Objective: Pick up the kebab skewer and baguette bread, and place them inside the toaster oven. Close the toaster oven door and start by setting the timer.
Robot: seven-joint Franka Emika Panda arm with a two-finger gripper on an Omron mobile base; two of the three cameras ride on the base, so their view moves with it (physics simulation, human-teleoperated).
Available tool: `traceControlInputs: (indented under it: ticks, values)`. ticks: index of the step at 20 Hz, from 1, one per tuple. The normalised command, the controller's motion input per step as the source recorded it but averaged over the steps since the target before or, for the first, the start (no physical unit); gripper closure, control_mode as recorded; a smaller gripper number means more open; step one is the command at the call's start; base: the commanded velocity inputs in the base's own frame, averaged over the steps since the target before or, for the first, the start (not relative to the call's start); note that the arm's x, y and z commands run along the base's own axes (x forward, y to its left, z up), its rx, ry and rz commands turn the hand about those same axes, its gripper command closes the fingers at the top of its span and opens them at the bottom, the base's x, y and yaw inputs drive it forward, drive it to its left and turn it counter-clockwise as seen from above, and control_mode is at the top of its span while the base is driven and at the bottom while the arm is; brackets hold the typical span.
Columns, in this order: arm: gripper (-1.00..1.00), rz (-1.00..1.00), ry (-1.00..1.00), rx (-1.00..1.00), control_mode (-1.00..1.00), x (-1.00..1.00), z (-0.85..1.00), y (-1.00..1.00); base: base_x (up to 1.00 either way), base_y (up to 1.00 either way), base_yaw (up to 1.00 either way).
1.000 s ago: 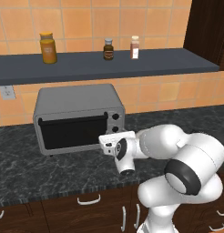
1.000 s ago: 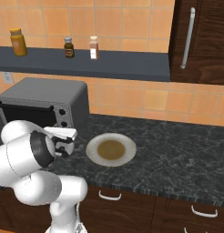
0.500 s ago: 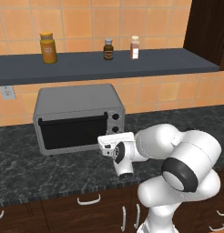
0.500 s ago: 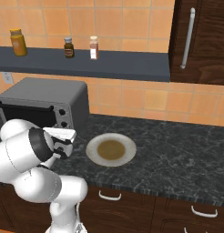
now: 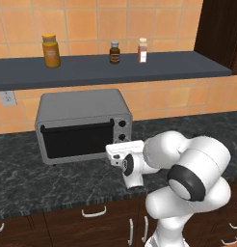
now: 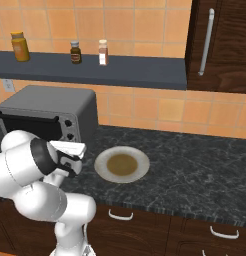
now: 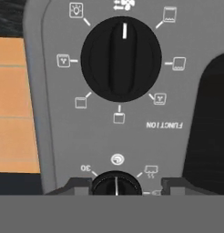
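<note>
Grey boxy metal toaster oven point(image 5: 84, 125) sits left of centre on the surface, door shut. At the hand view's bottom, the claw point(image 7: 116, 185) brackets the black timer knob point(image 7: 116, 183), partly spread; twisting likely comes next.

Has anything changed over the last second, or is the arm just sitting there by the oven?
Barely. The gripper has edged slightly back from the toaster oven knobs, its fingers now either side of a small knob. The toaster oven door stays closed, and the plate hasn't moved.

Glossy white rounded arm point(image 5: 188, 164) with dark joint rings.
</note>
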Motion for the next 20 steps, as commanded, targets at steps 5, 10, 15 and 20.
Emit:
traceControlInputs:
  ticks: [5,10,15,20]
  values:
    - [1.00,-0.05,-0.02,0.00,-1.00,0.00,0.45,-0.01,0.00,0.00,0.00]
    - [1.00,-0.05,0.00,0.00,-1.00,0.00,0.41,0.00,0.00,0.00,0.00]
    - [1.00,-0.05,0.00,0.00,-1.00,-0.03,0.48,0.00,0.00,0.00,0.00]
    - [1.00,-0.06,0.00,0.00,-1.00,-0.07,0.39,0.00,0.00,0.00,0.00]
